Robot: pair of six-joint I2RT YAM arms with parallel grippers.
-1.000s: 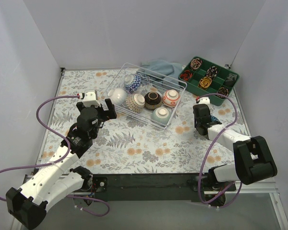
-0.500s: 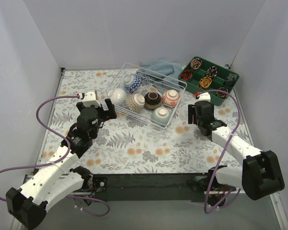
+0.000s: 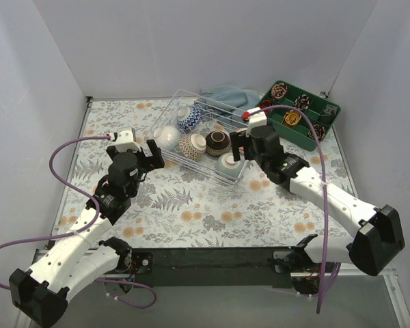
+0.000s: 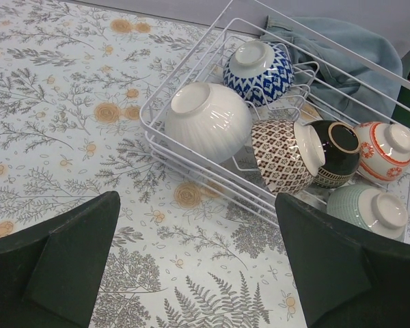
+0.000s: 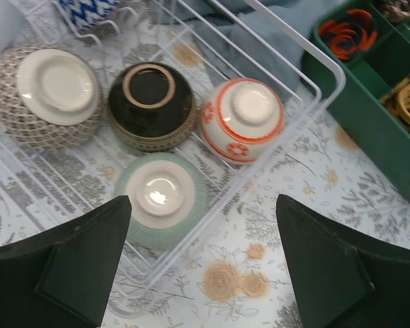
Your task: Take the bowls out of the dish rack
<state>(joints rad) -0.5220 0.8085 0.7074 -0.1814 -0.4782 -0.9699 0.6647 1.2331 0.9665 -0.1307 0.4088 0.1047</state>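
The white wire dish rack (image 3: 191, 96) holds several upturned bowls: white (image 3: 168, 136), blue-patterned (image 3: 188, 117), brown-patterned (image 3: 191, 145), black (image 3: 217, 142), red-and-white (image 3: 244, 137) and pale green (image 3: 229, 162). My right gripper (image 3: 239, 147) hovers open over the rack's near right corner. In the right wrist view its jaws (image 5: 205, 273) stand wide, the green bowl (image 5: 160, 198) by the left finger, the rack rim (image 5: 314, 61) beyond. My left gripper (image 3: 154, 154) is open over the table, short of the rack's left corner (image 4: 191, 157), facing the white bowl (image 4: 208, 121); nothing lies between its fingers (image 4: 198, 266).
A green compartmented tray (image 3: 299, 113) with coiled items sits at the back right, close to the rack. A blue cloth (image 3: 225, 96) lies behind the rack. White walls close in the table on three sides.
My right arm has swung left from beside the green tray to over the rack's near right corner, and its jaws have opened wide. The left arm has not moved.
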